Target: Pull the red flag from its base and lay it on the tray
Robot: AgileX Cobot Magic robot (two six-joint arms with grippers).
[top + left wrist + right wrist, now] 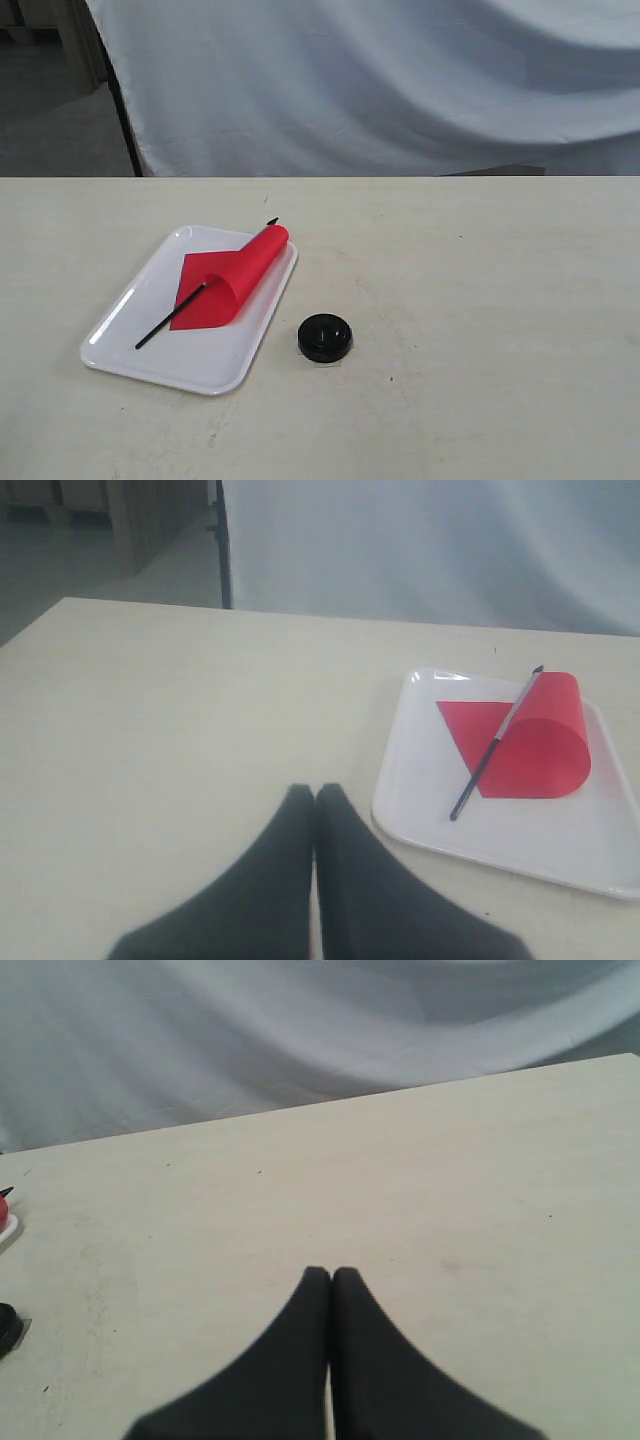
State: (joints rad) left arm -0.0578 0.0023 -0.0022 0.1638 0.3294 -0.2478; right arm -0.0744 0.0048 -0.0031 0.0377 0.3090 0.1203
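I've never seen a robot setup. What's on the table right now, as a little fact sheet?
Tray: flat white rectangular plastic tray on the pale table
Flag: small red paper flag on a thin black stick, lying on the tray, paper curled
Base: small round black plastic disc, empty, beside the tray, not touching
Left hand: shut, empty
Right hand: shut, empty
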